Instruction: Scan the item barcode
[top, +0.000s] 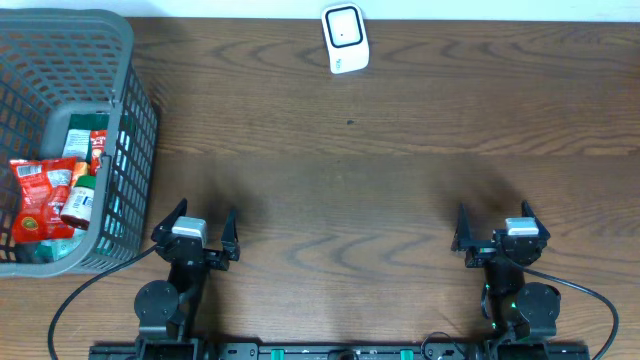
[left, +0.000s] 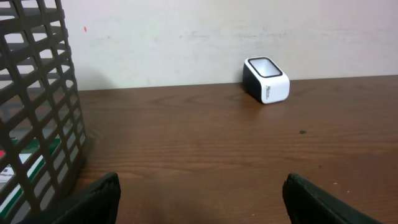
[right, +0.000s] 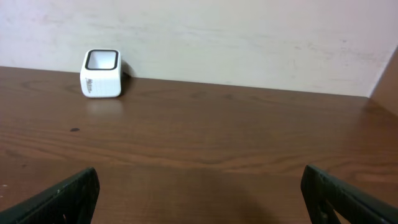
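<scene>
Left fingers (top: 172, 222) spread, empty; right fingers (top: 463, 232) spread wide, empty. Red packet (top: 40, 195) inside basket (top: 130, 90), left of and slightly beyond left fingers, well apart from right. Left arm judged nearer. Scanner (top: 345, 38) at far edge of table (top: 400, 200), between both arms.

A white scanner (left: 267, 79) sits at 1 o'clock on the table (left: 199, 143), against the wall. A dark basket (left: 37, 93) fills 9 o'clock. At 6 o'clock the left gripper (left: 202, 202) has its fingers (left: 96, 202) spread wide, nothing between them.
</scene>
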